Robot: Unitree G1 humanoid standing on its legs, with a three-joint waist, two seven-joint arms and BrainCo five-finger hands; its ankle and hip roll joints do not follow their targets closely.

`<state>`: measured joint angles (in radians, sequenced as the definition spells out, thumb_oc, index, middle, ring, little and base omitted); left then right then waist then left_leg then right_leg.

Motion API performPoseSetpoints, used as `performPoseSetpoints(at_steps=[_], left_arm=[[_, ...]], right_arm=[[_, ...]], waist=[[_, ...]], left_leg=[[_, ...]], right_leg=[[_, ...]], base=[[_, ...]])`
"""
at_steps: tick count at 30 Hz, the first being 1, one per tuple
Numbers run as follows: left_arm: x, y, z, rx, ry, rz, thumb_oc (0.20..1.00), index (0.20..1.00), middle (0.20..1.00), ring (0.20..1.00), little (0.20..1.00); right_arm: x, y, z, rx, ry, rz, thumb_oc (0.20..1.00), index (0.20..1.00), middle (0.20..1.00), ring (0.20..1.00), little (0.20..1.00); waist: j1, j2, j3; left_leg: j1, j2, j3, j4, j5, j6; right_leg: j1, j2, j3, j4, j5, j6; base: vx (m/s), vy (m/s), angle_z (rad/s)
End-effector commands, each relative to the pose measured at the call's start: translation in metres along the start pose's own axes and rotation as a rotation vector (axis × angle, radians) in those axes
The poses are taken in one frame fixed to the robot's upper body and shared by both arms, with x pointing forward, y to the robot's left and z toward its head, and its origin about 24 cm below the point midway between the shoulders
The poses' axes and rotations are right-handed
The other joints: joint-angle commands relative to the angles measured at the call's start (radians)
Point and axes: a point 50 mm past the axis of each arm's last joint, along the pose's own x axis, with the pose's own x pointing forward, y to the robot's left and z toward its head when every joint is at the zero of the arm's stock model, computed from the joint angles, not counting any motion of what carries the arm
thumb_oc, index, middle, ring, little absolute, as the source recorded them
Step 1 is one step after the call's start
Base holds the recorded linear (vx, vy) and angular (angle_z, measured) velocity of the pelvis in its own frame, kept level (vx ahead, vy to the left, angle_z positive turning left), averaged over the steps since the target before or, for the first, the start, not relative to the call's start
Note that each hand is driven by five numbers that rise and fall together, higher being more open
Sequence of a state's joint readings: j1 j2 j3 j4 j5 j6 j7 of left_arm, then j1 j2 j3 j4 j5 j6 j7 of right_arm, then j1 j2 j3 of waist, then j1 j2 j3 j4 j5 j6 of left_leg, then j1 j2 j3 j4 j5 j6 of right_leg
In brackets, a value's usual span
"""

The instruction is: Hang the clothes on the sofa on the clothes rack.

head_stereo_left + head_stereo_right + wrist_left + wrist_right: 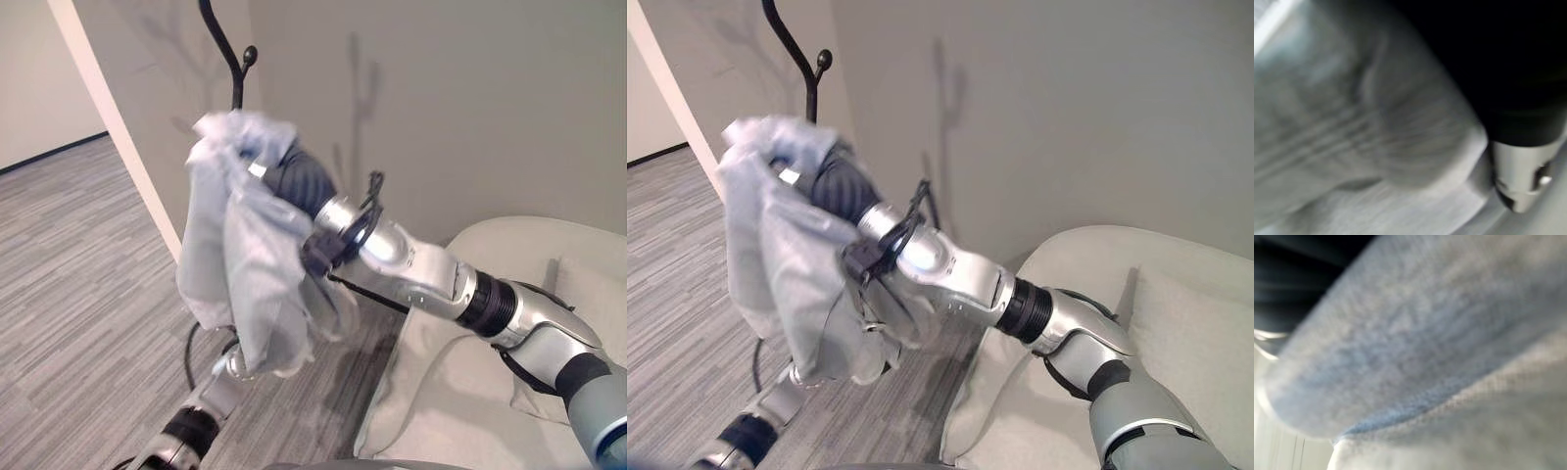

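The biggest things in sight are the grey carpeted floor (pixel 69 284) and the pale wall (pixel 1068 108) behind the work. Against the wall at the robot's right sits the light sofa (pixel 1176 323), its cushions bare where they show, so the garment is already off it.

In front of the wall stands the clothes rack (pixel 233 69), a thin black pole with curved hooks that end in small knobs. One hook rises just above the raised cloth; whether the cloth touches it cannot be told.

The garment (pixel 240 264), a pale grey-blue piece of clothing, is up in the air beside the rack, bunched and draped over the right hand (pixel 838 186). The dark ribbed cover of that hand sticks out of the folds, and its fingers are clenched on the fabric. The cloth hangs down in loose folds below the wrist.

The left hand (pixel 227 370) comes up from below, near the lower hem; its fingers are hidden behind the cloth, so its state cannot be told. Its wrist view has grey fabric pressed close against the camera.

As a judgement, the pick-up and carry are done. What is left is the hanging itself: getting a fold over a hook, then drawing both hands free.
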<state>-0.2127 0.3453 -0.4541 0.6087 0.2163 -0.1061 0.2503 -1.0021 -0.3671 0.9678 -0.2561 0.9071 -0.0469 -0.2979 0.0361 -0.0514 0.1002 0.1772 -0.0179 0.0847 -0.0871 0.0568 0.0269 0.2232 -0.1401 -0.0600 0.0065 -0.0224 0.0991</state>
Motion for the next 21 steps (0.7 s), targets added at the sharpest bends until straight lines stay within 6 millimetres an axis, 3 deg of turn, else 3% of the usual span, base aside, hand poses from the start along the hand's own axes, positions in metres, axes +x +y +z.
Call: performPoseSetpoints(at_steps=[1,2,5,6,7,14,15,16,17,18,19,21], left_arm=[[0.023,-0.002,0.031,0.035,-0.101,-0.017,1.000,1.000,1.000,1.000,1.000],[0.026,-0.010,0.041,0.033,-0.125,-0.044,1.000,1.000,1.000,1.000,1.000],[0.027,-0.019,0.047,0.036,-0.137,-0.077,1.000,1.000,1.000,1.000,1.000],[0.028,-0.025,0.046,0.040,-0.127,-0.095,0.322,0.322,0.322,0.322,0.322],[0.026,-0.035,0.040,0.018,-0.084,-0.120,0.200,0.200,0.200,0.200,0.200],[0.021,-0.039,0.026,-0.017,-0.017,-0.121,0.200,0.200,0.200,0.200,0.200],[0.015,-0.035,0.008,-0.027,0.052,-0.100,0.200,0.200,0.200,0.200,0.200],[0.015,-0.035,0.008,-0.027,0.052,-0.100,0.200,0.200,0.200,0.200,0.200],[0.007,-0.029,-0.011,-0.042,0.121,-0.065,0.200,0.200,0.200,0.200,0.200],[0.007,-0.030,-0.012,-0.041,0.123,-0.066,0.200,0.200,0.200,0.200,0.200],[-0.004,-0.023,-0.031,-0.052,0.184,-0.031,0.200,0.200,0.200,0.200,0.200],[-0.010,-0.021,-0.040,-0.064,0.215,-0.014,0.200,0.200,0.200,0.200,0.200]], right_arm=[[0.008,0.000,0.036,-0.010,-0.168,0.028,0.200,0.200,0.200,0.200,0.200],[0.007,0.005,0.037,-0.011,-0.174,0.062,0.200,0.200,0.200,0.200,0.200],[0.007,0.009,0.038,-0.003,-0.179,0.079,0.200,0.200,0.200,0.200,0.200],[0.008,0.009,0.040,0.004,-0.188,0.079,0.200,0.200,0.200,0.200,0.200],[0.009,0.011,0.045,0.006,-0.207,0.084,0.200,0.200,0.200,0.200,0.200],[0.007,0.005,0.054,-0.045,-0.238,0.070,0.200,0.200,0.200,0.200,0.200],[0.006,-0.004,0.057,-0.056,-0.245,0.035,0.200,0.200,0.200,0.200,0.200],[0.006,-0.004,0.057,-0.056,-0.245,0.035,0.200,0.200,0.200,0.200,0.200],[0.001,-0.015,0.059,-0.079,-0.245,-0.011,0.200,0.200,0.200,0.200,0.200],[0.001,-0.015,0.059,-0.077,-0.245,-0.012,0.200,0.200,0.200,0.200,0.200],[-0.007,-0.026,0.058,-0.084,-0.242,-0.058,0.200,0.200,0.200,0.200,0.200],[-0.011,-0.031,0.057,-0.090,-0.235,-0.083,0.200,0.200,0.200,0.200,0.200]], waist=[[0.024,0.018,-0.042],[0.017,0.013,-0.043],[0.012,0.011,-0.043],[0.009,0.011,-0.045],[0.005,0.009,-0.046],[0.000,0.012,-0.053],[-0.001,0.019,-0.055],[-0.001,0.019,-0.055],[0.001,0.025,-0.055],[0.001,0.024,-0.057],[0.005,0.030,-0.057],[0.007,0.034,-0.054]], left_leg=[[0.041,0.007,-0.010,0.000,-0.065,-0.089],[0.042,0.008,-0.008,0.000,-0.065,-0.090],[0.043,0.009,-0.008,0.000,-0.066,-0.090],[0.044,0.009,-0.009,0.000,-0.066,-0.089],[0.045,0.008,-0.010,0.000,-0.065,-0.088],[0.046,0.006,-0.013,0.000,-0.069,-0.085],[0.045,0.004,-0.016,0.000,-0.070,-0.083],[0.044,0.004,-0.016,0.000,-0.070,-0.084],[0.043,0.001,-0.018,0.000,-0.071,-0.083],[0.043,0.001,-0.018,0.000,-0.071,-0.083],[0.038,-0.004,-0.017,0.000,-0.071,-0.081],[0.034,-0.007,-0.017,0.000,-0.065,-0.081]], right_leg=[[-0.092,-0.057,0.005,0.050,0.122,-0.018],[-0.094,-0.056,0.004,0.051,0.124,-0.017],[-0.096,-0.055,0.005,0.049,0.125,-0.017],[-0.095,-0.053,0.005,0.047,0.125,-0.016],[-0.095,-0.051,0.006,0.045,0.126,-0.016],[-0.094,-0.048,0.007,0.039,0.131,-0.015],[-0.096,-0.044,0.006,0.035,0.133,-0.013],[-0.096,-0.044,0.006,0.034,0.133,-0.013],[-0.099,-0.044,0.007,0.032,0.132,-0.014],[-0.099,-0.044,0.007,0.032,0.132,-0.014],[-0.103,-0.044,0.007,0.028,0.130,-0.014],[-0.109,-0.046,0.003,0.026,0.134,-0.013]], base=[[-0.01,-0.017,0.03],[-0.01,-0.015,0.04],[0.00,-0.004,-0.01],[0.00,0.000,0.00],[0.00,0.000,0.00],[0.00,0.000,0.00],[0.00,0.000,0.00],[0.00,0.000,0.00],[0.00,0.000,0.00],[0.00,0.056,-0.03],[0.00,0.032,-0.03],[-0.01,0.040,-0.05]])
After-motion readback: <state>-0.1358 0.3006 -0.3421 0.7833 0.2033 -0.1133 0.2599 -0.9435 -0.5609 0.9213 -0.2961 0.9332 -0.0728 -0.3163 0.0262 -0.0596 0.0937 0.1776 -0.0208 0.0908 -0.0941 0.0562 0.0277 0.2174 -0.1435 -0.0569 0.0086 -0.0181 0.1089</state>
